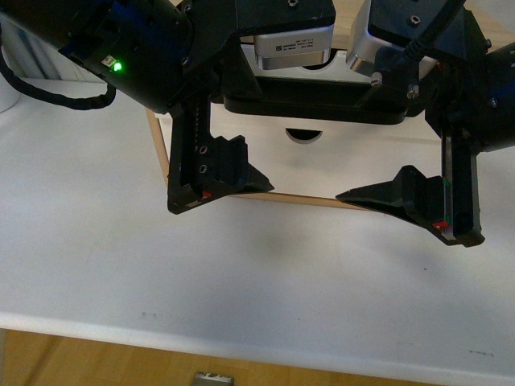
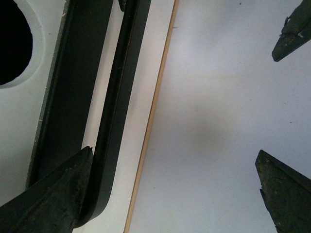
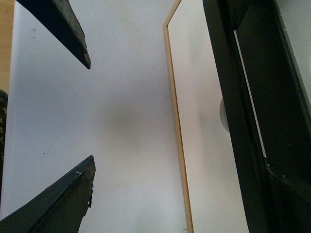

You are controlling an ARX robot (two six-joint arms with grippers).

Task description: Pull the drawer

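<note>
Drawer point(image 1: 338, 161) sits ahead on the table point(image 1: 241, 273), white front toward us, black handle point(image 1: 314, 108) between our arms. We judge it stiff and fairly light, sliding easily; the handle is the hold. Left gripper point(image 2: 174, 150) and right gripper point(image 3: 180, 160) both gape wide, empty, beside it.

No legible txt; silver-block label point(image 1: 294, 47) blurred

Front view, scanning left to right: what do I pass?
green indicator light → left hand, open → half-round notch in the drawer front → right hand, open. The black bar handle runs across behind both hands, so it is left out.
</note>
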